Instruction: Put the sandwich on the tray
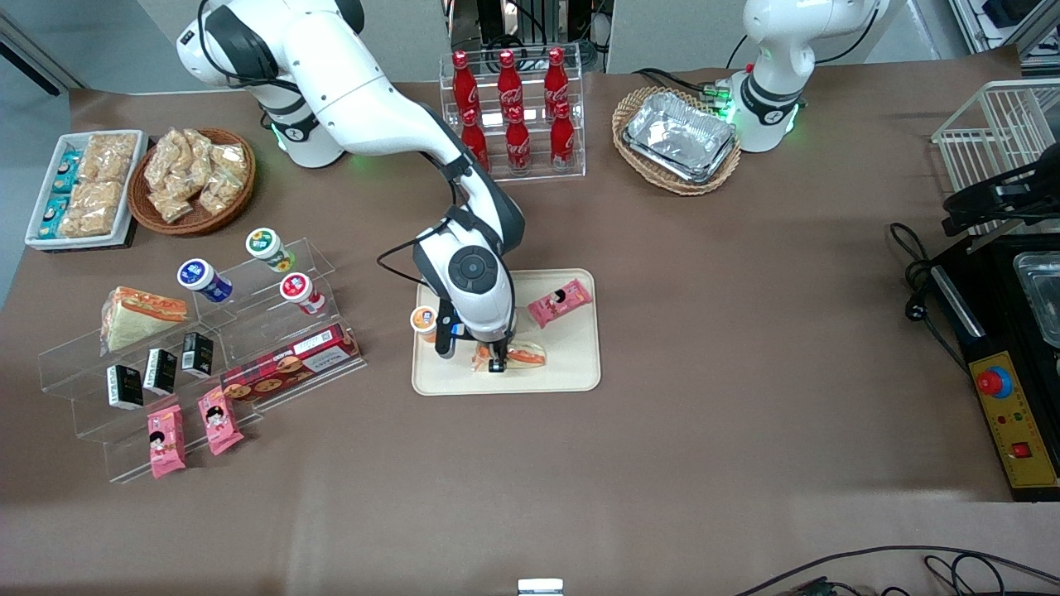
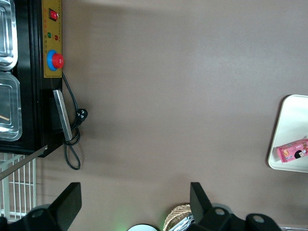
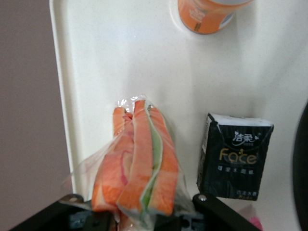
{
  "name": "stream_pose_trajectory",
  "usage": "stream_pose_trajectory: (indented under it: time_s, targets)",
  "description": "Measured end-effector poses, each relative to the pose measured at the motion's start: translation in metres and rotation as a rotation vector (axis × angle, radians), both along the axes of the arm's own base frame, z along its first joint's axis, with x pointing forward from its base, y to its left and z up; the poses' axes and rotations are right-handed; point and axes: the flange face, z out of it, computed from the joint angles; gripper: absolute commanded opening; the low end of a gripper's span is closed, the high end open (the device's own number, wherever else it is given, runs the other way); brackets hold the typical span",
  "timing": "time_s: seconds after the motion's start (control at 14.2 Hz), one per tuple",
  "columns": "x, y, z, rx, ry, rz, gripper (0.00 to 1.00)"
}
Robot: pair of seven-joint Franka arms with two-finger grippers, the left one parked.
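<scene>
- Centre of the front view: gripper (image 1: 498, 362) low over the cream tray (image 1: 580, 377), jaws clamped on the wrapped sandwich (image 1: 523, 356).
- Sandwich appears down on the tray; release remains.

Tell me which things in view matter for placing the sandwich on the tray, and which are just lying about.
In the job:
- sandwich, on the tray, between the jaws
- tray
- gripper, low over the tray

Lying about:
- pink snack pack, orange cup and black tissue pack, all on the tray
- cola bottles
- foil trays
</scene>
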Motion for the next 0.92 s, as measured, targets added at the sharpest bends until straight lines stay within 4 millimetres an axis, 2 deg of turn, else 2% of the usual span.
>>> stream_pose_trajectory:
  time_s: [0.07, 0.21, 0.28, 0.42, 0.71, 0.92]
  targets:
    - [0.001, -0.001, 0.000, -0.001, -0.001, 0.003, 0.28]
    - [0.003, -0.003, 0.000, -0.002, -0.002, 0.000, 0.49]
    - [0.005, -0.005, 0.000, -0.002, -0.003, -0.003, 0.53]
    - [0.008, -0.010, 0.001, -0.004, -0.006, -0.009, 1.00]
    - [0.017, -0.015, 0.008, -0.003, -0.023, -0.020, 1.00]
    - [0.037, -0.038, 0.036, -0.006, -0.033, -0.063, 1.00]
